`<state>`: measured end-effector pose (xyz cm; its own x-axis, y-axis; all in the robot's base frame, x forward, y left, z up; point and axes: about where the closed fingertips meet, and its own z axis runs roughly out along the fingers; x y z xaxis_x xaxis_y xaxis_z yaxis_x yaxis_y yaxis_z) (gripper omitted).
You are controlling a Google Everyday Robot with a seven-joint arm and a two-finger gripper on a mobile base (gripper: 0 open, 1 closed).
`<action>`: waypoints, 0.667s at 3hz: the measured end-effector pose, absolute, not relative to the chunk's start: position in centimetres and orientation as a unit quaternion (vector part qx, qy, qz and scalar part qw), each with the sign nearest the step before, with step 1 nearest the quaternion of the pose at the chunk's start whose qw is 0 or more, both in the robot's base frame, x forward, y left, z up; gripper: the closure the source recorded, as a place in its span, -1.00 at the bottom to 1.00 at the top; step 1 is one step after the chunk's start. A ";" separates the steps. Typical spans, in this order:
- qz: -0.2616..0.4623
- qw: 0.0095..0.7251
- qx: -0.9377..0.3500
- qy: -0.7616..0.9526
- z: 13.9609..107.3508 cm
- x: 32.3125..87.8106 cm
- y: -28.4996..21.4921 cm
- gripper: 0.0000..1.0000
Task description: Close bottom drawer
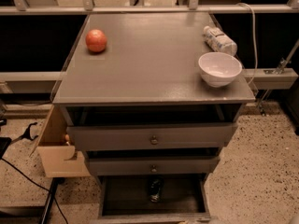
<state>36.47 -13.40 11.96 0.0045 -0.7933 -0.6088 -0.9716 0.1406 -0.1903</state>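
Note:
The bottom drawer (154, 217) is pulled far out at the foot of the grey cabinet (154, 78). Only the top edge of its front shows, at the lower edge of the view. Its dark interior is open to view, with a small dark bottle-like object (155, 189) at its back. Above it are the middle drawer front (187, 166) and the wider top drawer front (196, 136), each slightly out and each with a small round knob. My gripper is not in view.
On the cabinet top are an orange-red fruit (96, 40), a white bowl (219, 68) and a plastic bottle lying on its side (219, 40). A cardboard box (53, 148) stands against the cabinet's left side. Black cables (28, 171) run over the speckled floor at the left.

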 end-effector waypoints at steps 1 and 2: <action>0.143 0.307 -0.640 0.689 11.9 37.1 -13.2 1.00; 0.138 0.310 -0.643 0.686 11.1 38.7 -12.6 1.00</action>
<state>38.74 -12.65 11.10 0.0201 -0.7967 -0.6041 -0.9686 0.1342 -0.2093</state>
